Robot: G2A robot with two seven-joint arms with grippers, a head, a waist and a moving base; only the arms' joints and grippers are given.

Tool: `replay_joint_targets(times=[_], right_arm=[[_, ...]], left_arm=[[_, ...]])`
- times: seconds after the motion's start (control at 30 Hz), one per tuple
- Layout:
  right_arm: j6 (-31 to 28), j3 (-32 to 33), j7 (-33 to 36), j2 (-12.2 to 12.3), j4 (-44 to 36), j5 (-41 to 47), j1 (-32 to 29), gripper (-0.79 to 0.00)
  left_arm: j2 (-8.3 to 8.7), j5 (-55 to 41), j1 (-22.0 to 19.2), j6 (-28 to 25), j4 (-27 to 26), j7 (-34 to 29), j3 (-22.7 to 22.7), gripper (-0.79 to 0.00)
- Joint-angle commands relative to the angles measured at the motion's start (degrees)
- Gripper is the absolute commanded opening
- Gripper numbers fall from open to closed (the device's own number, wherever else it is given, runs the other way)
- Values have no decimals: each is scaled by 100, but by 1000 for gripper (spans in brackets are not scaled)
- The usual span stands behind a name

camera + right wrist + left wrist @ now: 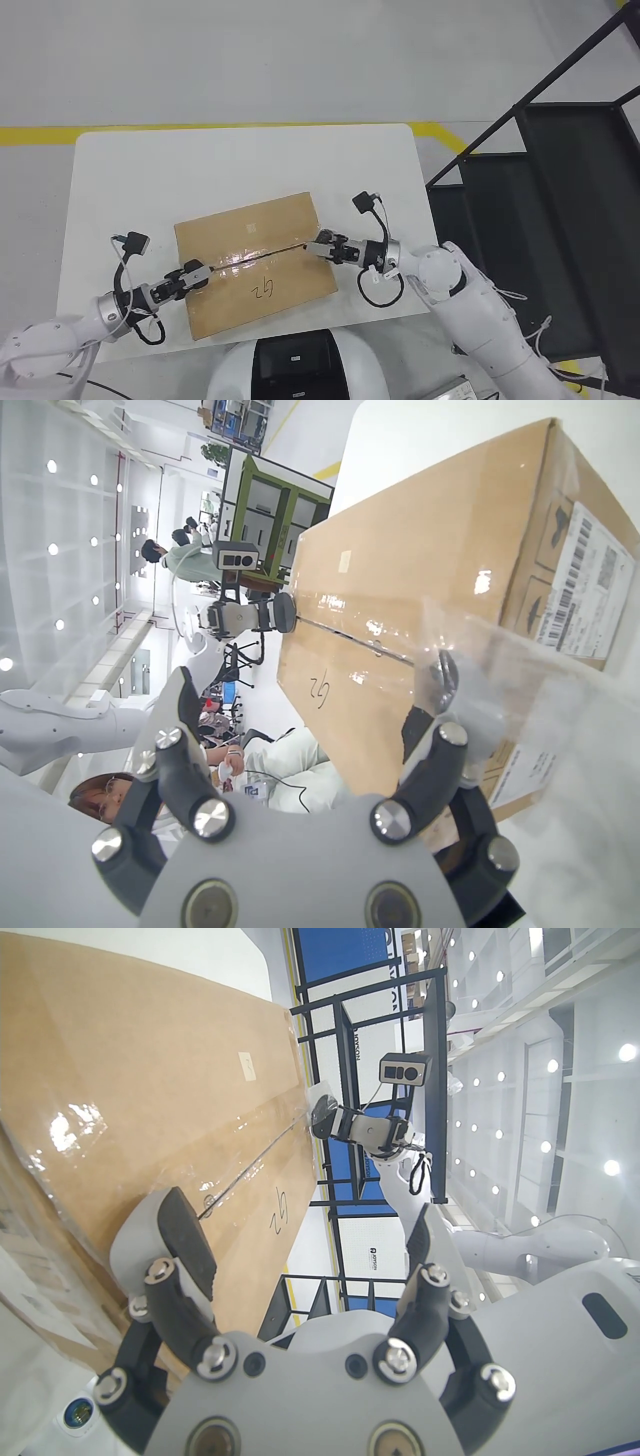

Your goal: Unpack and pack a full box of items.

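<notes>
White table [100, 180]: one taped box [250, 235]; left pincer [300, 1213], right pincer [315, 672] both spread wide.

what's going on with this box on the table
A two-armed robot is working on a closed cardboard box that sits on a white table. The left gripper and the right gripper are at opposite ends of the box's clear-taped centre seam, and both are open. The box is shut and nothing has been unpacked yet.
</notes>
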Motion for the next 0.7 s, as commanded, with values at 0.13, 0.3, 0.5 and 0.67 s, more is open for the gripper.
replay_joint_targets(times=[0.13,0.3,0.5,0.67], right_arm=[[163,-174,-123,-29,-1,-228,160,0],[332,-374,-91,-54,-22,-556,339,0],[573,-593,274,-53,-122,-1060,548,0],[557,-609,398,-43,-246,-1013,566,0]], left_arm=[[4,-18,-29,2,21,-12,13,0],[9,-31,-44,5,51,-31,8,0],[13,-65,-78,18,91,-60,23,0],[16,-86,-114,33,105,-65,41,0]])
